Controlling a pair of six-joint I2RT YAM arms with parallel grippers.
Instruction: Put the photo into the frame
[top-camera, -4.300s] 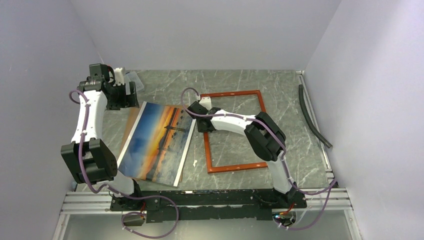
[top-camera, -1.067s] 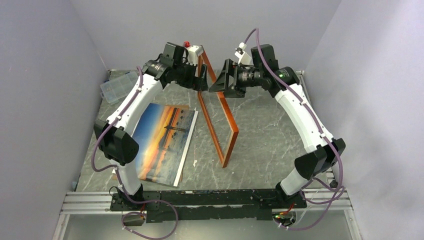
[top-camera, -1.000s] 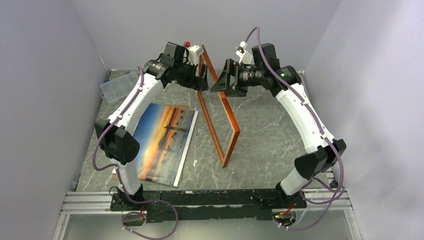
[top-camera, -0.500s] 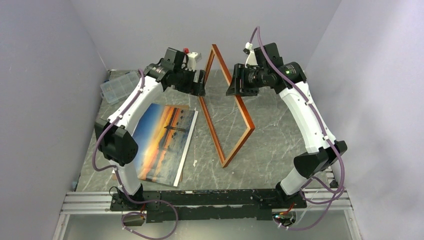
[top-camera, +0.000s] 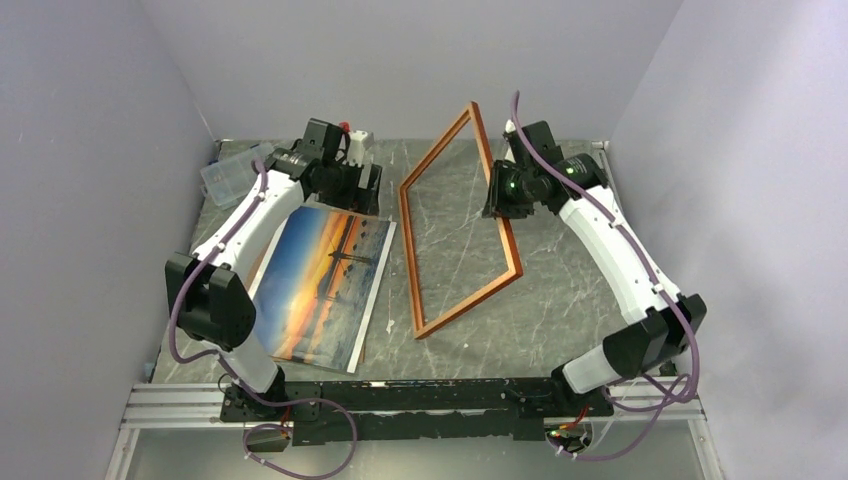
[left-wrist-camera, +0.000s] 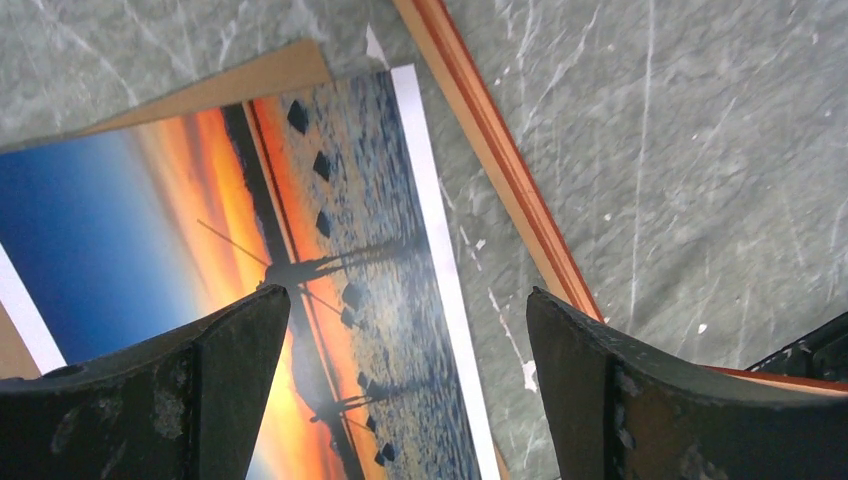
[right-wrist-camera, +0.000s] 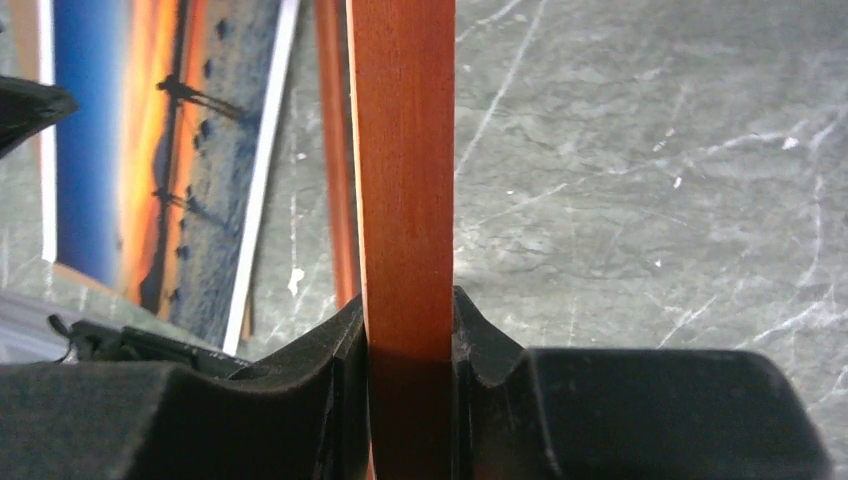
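The right gripper (right-wrist-camera: 405, 335) pinches one narrow raised rail of the frame (top-camera: 408, 255), which is tilted on its other edge just beside the photo (top-camera: 320, 285) lying flat on the table (top-camera: 570, 300), and with the left gripper (left-wrist-camera: 405, 330) hanging wide open over the photo, the frame may twist loose and fall.

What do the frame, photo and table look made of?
The frame looks like stained wood, orange-red, satin, with faint lengthwise streaks. The photo looks like a thin paper print, white border, lying flat. The table: grey marble-look with white veins; stone or laminate unclear.
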